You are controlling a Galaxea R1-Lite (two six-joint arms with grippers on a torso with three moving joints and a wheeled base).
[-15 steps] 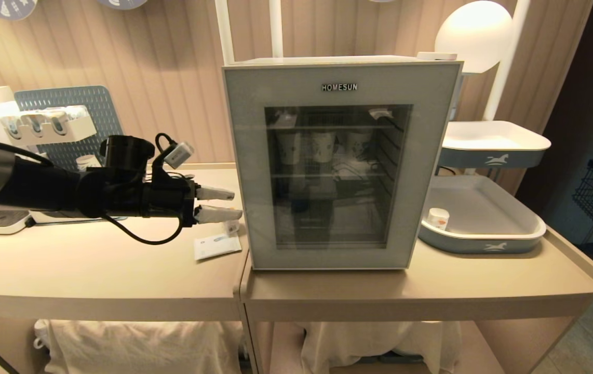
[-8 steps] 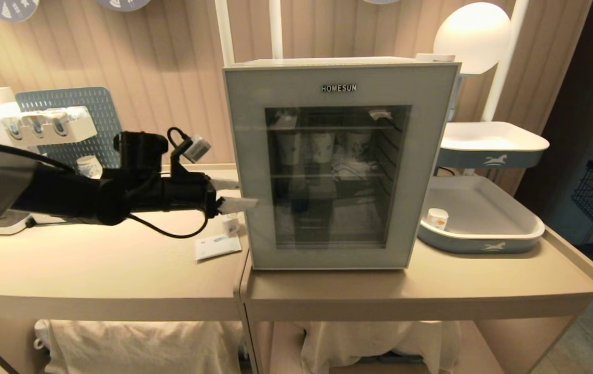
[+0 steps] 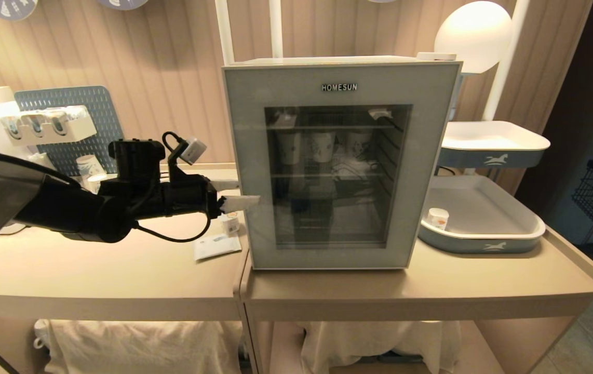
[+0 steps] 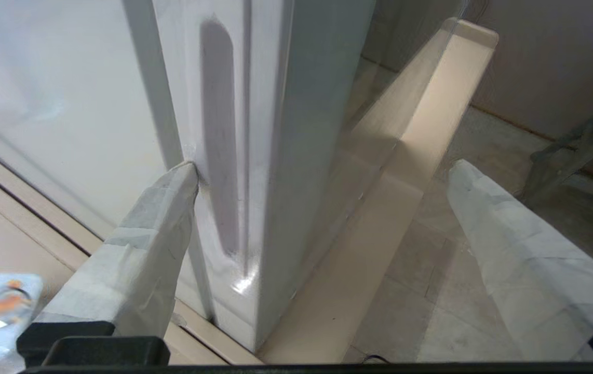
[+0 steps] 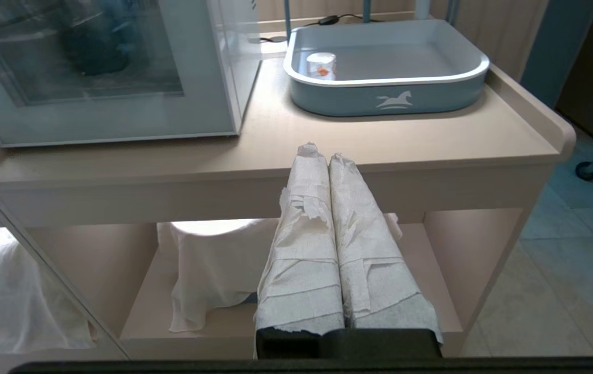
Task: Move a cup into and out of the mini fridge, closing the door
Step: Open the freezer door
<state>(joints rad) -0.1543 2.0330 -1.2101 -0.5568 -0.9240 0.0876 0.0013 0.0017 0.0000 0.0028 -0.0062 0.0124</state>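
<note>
1. Now the left pincer [image 3: 242, 193] stands wide, straddling the door [image 3: 255, 156] edge of the fridge [image 4: 68, 104], likely to pull it.
2. Cup [image 3: 438, 218] waits in the tray [image 3: 483, 241]; right pincer [image 5: 322, 156] is closed, parked low.

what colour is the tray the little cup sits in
Blue-grey with a white rim and a white horse mark: the tray holding the cup, clearest in the right wrist view.

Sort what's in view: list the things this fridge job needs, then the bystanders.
Job:
- cup, in the lower grey tray
- mini fridge
- door, shut
- left claw, open at the door's edge

Bystanders:
- paper cups inside the fridge
- white packet
- blue pegboard
- lamp
</note>
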